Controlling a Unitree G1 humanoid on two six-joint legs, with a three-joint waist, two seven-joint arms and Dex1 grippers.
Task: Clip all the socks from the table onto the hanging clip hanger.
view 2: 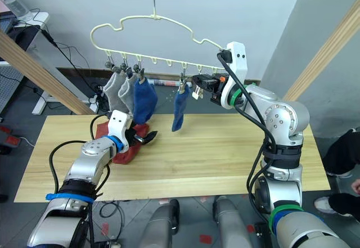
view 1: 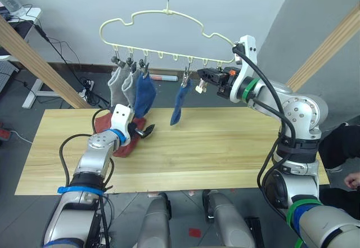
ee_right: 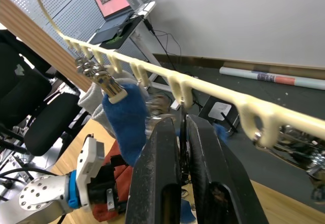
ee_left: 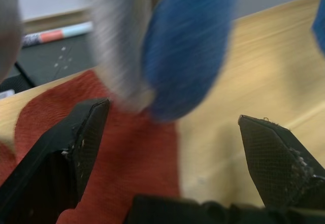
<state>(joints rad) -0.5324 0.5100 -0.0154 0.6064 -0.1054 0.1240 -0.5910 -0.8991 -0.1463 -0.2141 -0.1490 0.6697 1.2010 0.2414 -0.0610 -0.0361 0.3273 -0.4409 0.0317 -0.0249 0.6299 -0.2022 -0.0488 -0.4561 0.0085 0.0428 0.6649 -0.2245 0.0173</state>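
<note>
1. The clip hanger hangs above the tabletop's far edge; two grey socks and a blue sock dangle at its left end, and a second blue sock hangs mid-bar.
2. The right gripper is raised at the bar beside that sock — its fingers closed on a small clip.
3. The left gripper is spread wide over the rust-red socks — these lie near the tabletop's far left edge.

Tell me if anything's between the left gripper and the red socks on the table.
Nothing visible. The left gripper hangs open just above the red socks on the table. The clipped grey sock and blue sock dangle beyond its fingertips, not between them and the fabric.
</note>
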